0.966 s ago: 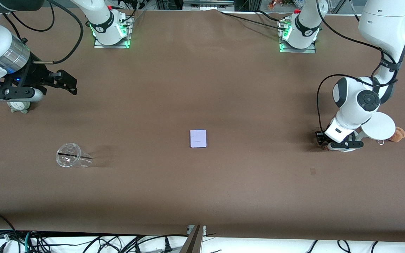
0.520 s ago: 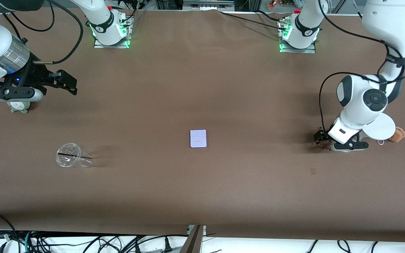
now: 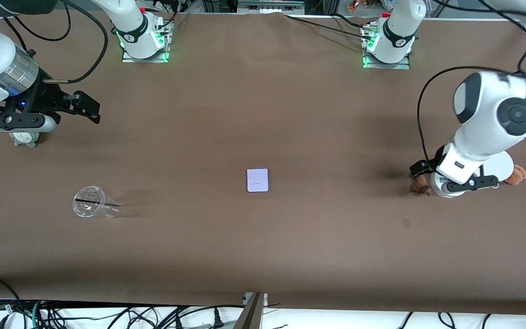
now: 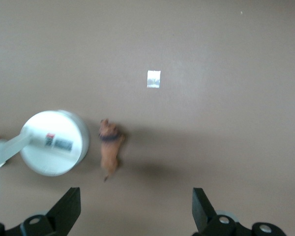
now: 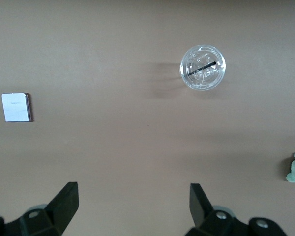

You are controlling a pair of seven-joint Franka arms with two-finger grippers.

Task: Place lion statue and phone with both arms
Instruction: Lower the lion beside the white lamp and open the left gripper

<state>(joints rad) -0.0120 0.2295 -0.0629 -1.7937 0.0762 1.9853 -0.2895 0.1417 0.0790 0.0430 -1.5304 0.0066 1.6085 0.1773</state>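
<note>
The lion statue (image 3: 421, 188), a small reddish-brown figurine, lies on the table beside the white disc stand (image 3: 502, 165), toward the left arm's end. It also shows in the left wrist view (image 4: 109, 148). My left gripper (image 3: 431, 176) hangs above it, open and empty (image 4: 135, 211). The phone (image 3: 257, 180), a pale lavender slab, lies flat mid-table and shows in the right wrist view (image 5: 15, 107). My right gripper (image 3: 78, 106) is open and empty (image 5: 132, 206), held up over the right arm's end of the table, and waits.
A clear plastic cup (image 3: 93, 208) stands upright, nearer the camera than the right gripper. A grey-green plush (image 3: 25, 138) sits under the right hand. A tan plush (image 3: 517, 175) sits beside the stand. A small tape patch (image 3: 406, 222) marks the table.
My left gripper has risen from the lion statue, which stays on the table. The right arm and the phone have not moved.
</note>
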